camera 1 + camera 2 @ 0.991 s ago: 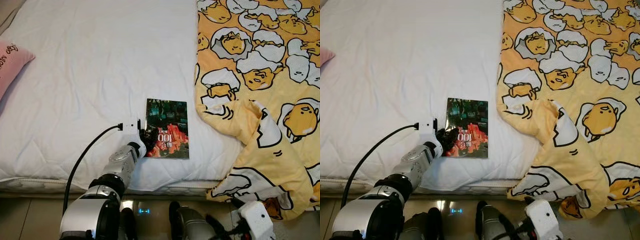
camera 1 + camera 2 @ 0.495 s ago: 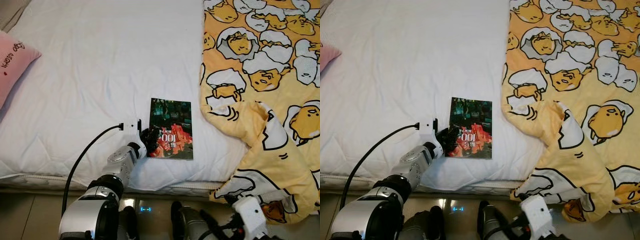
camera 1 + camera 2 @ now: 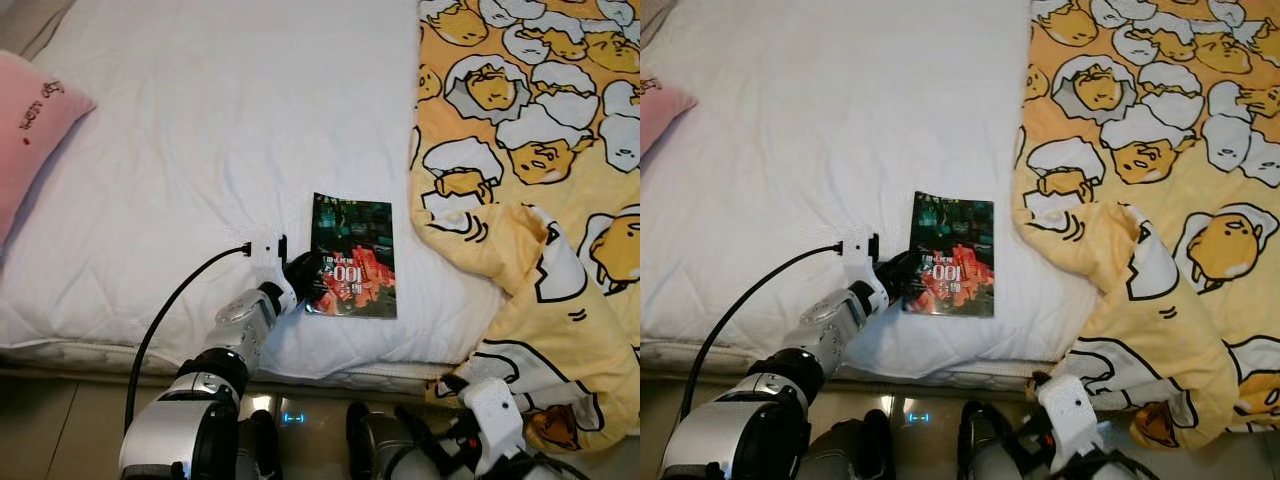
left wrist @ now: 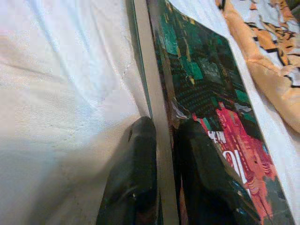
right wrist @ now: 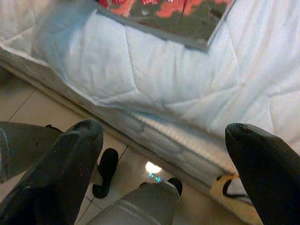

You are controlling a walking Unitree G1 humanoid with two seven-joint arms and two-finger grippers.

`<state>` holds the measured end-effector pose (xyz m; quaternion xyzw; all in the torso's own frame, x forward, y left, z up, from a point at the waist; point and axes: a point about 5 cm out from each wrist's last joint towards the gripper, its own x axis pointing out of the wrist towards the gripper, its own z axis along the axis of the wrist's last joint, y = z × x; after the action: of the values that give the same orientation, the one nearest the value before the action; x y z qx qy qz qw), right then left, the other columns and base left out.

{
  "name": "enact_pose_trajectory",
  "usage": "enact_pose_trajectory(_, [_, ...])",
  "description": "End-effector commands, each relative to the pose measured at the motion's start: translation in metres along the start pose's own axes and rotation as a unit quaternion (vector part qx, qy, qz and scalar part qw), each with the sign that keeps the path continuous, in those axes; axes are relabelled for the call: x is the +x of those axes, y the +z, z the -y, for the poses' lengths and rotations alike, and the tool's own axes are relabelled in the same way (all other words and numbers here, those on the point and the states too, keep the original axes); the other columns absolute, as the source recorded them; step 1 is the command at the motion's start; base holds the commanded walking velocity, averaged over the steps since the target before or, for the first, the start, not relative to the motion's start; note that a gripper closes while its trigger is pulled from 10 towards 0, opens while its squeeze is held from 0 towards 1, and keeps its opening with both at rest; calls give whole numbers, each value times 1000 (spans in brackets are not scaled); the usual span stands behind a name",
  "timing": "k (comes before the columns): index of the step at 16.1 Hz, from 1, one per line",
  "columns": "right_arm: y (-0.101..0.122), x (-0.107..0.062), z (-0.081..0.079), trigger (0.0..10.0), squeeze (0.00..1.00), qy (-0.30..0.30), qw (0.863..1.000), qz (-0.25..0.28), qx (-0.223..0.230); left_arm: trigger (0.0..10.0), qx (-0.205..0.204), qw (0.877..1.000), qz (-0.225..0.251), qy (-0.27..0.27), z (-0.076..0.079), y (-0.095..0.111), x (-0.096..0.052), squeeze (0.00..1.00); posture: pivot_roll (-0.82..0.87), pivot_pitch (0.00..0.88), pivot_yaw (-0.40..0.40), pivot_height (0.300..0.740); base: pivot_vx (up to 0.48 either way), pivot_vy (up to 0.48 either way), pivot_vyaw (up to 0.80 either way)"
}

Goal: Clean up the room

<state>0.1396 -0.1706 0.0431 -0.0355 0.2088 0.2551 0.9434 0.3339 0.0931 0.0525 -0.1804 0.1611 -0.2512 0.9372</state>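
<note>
A dark paperback book (image 3: pixel 353 255) with a green and red cover lies on the white mattress (image 3: pixel 200 150), close to the bed's near edge, with its left edge lifted a little. My left gripper (image 3: pixel 305 275) is shut on the book's left edge. In the left wrist view one finger (image 4: pixel 133 183) sits under the spine and the other finger (image 4: pixel 206 178) presses on the cover of the book (image 4: pixel 206 89). My right gripper (image 5: pixel 164 133) hangs low in front of the bed, open, with nothing between its fingers.
A yellow blanket (image 3: pixel 520 150) printed with cartoon egg figures covers the bed's right side and spills over the near edge. A pink pillow (image 3: pixel 30 120) lies at the far left. Tiled floor (image 3: pixel 60 420) runs along the bed's front.
The whole picture has shifted a little as the camera moved. My left gripper stays clamped on the book, which lies in the same spot beside the blanket.
</note>
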Motion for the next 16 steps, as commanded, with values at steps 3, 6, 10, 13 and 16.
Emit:
enact_pose_trajectory(3, [-4,7,5,10000,0,-10,1000,-2,1,0,32,999,19,-39,-1,15,-4,0,-286,191,-8,740,0,0,0])
enact_pose_trajectory(6, [5,28,14,10000,0,-22,999,23,2,0,50,993,85,-61,-4,50,-13,0,-243,105,18,740,0,0,0])
enact_pose_trajectory(10, [29,65,23,10000,0,-38,996,77,21,0,44,986,148,-68,9,80,-25,0,-183,0,57,740,0,0,0])
enact_pose_trajectory(13, [29,74,22,10000,0,-35,996,81,24,10000,76,993,62,-67,12,46,-27,0,-167,1,59,740,0,0,0])
enact_pose_trajectory(16, [19,73,17,10000,0,-20,998,63,16,10000,74,996,-25,-31,16,6,-19,1000,-182,30,47,740,0,0,0])
